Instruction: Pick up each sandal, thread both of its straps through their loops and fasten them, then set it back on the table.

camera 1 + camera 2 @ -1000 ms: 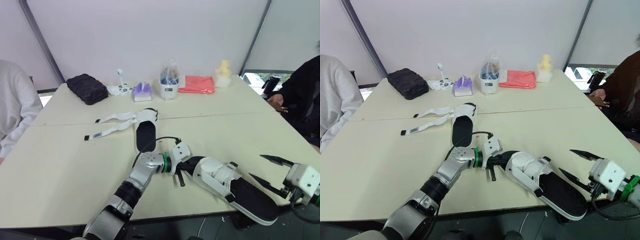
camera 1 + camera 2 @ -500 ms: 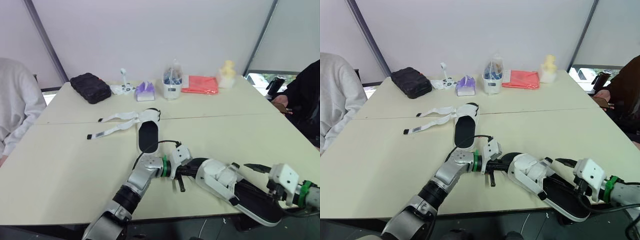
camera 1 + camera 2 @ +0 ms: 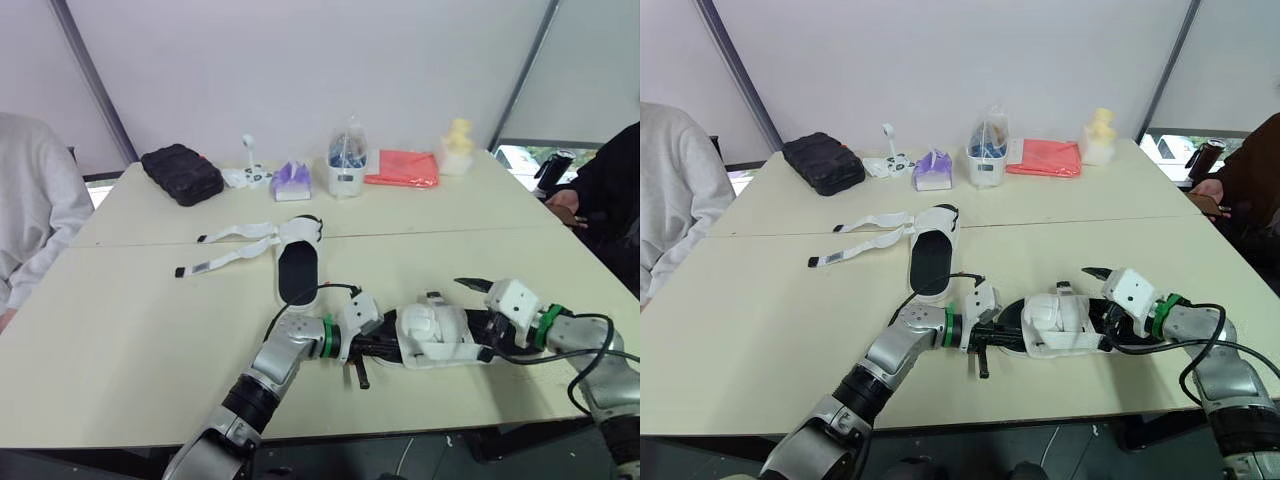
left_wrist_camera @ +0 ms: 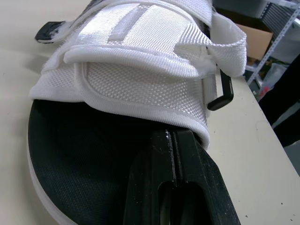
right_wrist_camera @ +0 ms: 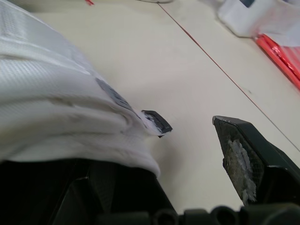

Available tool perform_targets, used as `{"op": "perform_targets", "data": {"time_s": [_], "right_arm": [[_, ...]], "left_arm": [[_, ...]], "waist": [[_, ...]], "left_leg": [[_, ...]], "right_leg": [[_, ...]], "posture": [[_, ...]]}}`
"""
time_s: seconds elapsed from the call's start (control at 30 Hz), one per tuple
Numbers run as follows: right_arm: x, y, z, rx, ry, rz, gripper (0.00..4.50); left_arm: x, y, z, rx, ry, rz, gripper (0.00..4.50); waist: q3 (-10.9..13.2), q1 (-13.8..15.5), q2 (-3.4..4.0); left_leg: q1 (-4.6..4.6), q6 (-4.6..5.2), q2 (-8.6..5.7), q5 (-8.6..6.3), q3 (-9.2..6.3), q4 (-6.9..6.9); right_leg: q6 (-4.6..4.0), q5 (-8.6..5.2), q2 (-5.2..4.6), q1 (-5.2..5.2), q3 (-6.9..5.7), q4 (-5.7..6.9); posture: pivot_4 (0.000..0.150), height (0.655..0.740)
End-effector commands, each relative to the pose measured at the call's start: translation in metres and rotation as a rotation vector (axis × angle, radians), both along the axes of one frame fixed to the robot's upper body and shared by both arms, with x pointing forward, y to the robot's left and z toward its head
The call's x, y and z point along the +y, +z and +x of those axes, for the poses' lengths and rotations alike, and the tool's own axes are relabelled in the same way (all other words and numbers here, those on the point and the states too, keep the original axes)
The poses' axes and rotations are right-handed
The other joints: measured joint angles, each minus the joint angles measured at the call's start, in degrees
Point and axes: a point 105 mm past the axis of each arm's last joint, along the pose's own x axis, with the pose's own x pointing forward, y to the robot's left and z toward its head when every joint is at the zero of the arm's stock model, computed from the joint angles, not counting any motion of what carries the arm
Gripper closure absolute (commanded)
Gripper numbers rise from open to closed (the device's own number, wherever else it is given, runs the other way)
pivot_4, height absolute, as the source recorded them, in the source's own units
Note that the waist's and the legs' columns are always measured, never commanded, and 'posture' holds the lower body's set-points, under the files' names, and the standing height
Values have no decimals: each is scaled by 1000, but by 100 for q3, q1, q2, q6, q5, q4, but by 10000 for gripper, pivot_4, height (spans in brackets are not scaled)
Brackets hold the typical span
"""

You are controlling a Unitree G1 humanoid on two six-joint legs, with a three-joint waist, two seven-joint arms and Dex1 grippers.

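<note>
A sandal [image 3: 435, 333] with a black sole and white straps lies on the table near the front edge. My left gripper [image 3: 378, 341] is shut on its left end; in the left wrist view the fingers [image 4: 173, 183] press together on the black footbed and reach under the strap [image 4: 140, 79]. My right gripper [image 3: 472, 306] is open at the sandal's right end. One finger [image 5: 243, 159] stands clear above the table and the other lies under the white strap beside a black strap tip [image 5: 157, 123]. A second sandal [image 3: 296, 266] lies mid-table with both straps [image 3: 225, 248] spread open to the left.
Along the far edge stand a black pouch [image 3: 180, 175], a purple tissue pack [image 3: 291, 182], a clear container [image 3: 346, 165], a red bag [image 3: 403, 168] and a yellow object [image 3: 458, 135]. A person in white [image 3: 30, 220] sits at the left and a person in black [image 3: 612, 185] at the right.
The near sandal has swung from overhanging the front edge to lying on the table. My right gripper has come in from beyond the edge to its right end.
</note>
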Motion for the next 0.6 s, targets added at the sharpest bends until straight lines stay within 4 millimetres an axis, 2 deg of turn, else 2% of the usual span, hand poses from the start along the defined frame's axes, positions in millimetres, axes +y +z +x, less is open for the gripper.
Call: {"op": "perform_targets", "data": {"time_s": [0.03, 0.17, 0.27, 0.33, 0.37, 0.43, 0.5, 0.6], "right_arm": [[-7, 19, -1, -32, 39, -57, 10774], [-39, 36, -8, 18, 21, -137, 10774], [-60, 66, -14, 61, 0, -172, 10774], [-62, 90, -23, 127, 11, -140, 10774], [-58, 97, -28, 185, 24, -103, 10774], [-34, 109, -42, 311, 87, 6, 10774], [-4, 105, -61, 443, 169, 29, 10774], [14, 91, -75, 535, 192, 50, 10774]], "left_arm": [[5, -33, 0, 33, 51, 122, 45000], [7, -35, 4, 24, 68, 128, 45000], [9, -38, 2, 32, 57, 137, 45000], [9, -41, -1, 43, 44, 142, 45000], [8, -41, -2, 48, 39, 142, 45000], [7, -42, -4, 57, 35, 139, 45000], [5, -42, -5, 64, 33, 134, 45000], [2, -41, -5, 65, 30, 131, 45000]], "waist": [[-1, 9, 3], [-1, 7, 1], [10, -15, -15], [17, -7, -3], [17, -8, 0], [17, 1, 0], [18, 9, -5], [19, 32, -12]], "left_leg": [[0, 0, -1, 0, 0, 3], [3, 3, -18, 0, -1, 15], [27, 8, -27, -3, 1, 17], [30, 10, -26, -5, 1, 18], [31, 11, -26, -5, 1, 17], [32, 14, -23, -7, -1, 15], [26, 14, -18, -8, -6, 15], [19, 16, -20, -11, -11, 18]], "right_leg": [[0, 0, -1, 2, 0, 0], [-3, -1, -15, 16, -1, -1], [-14, -8, -25, 41, 0, -4], [-17, -10, -27, 46, -1, -6], [-17, -11, -28, 47, -1, -6], [-16, -11, -29, 47, -4, -6], [-17, -11, -42, 45, -14, -6], [-17, -12, -53, 47, -25, -13]], "posture": [[1500, 7400], [1500, 7400], [1500, 7400], [1500, 7400], [1500, 7400], [1500, 7400], [1500, 7400], [1500, 7400]]}}
